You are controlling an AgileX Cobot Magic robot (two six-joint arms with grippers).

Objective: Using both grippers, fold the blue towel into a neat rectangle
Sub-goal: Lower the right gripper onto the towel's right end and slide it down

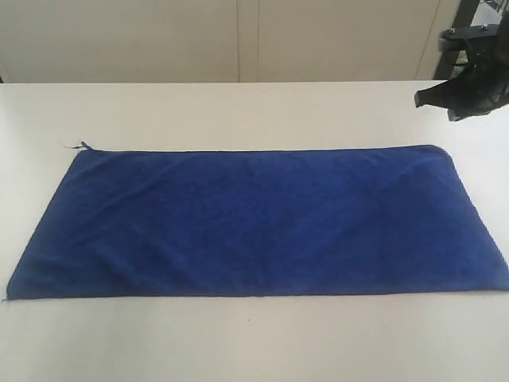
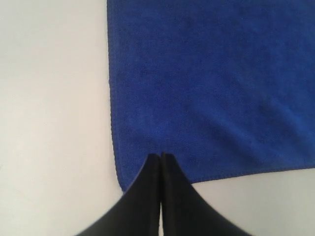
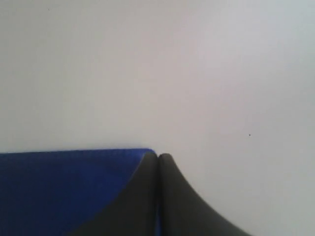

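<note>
Closed and empty, the left gripper (image 2: pixel 161 157) hangs over a corner of the blue towel (image 2: pixel 211 88), the right gripper (image 3: pixel 158 157) over another. The towel lies flat on the white table (image 1: pixel 238 342), long axis running left to right.

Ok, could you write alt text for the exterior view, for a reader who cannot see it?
A long blue towel lies spread flat on a white table, its long side running across the view. The black right gripper shows at the upper right, apart from the towel, and a loose thread sticks out at the towel's far left corner.
</note>
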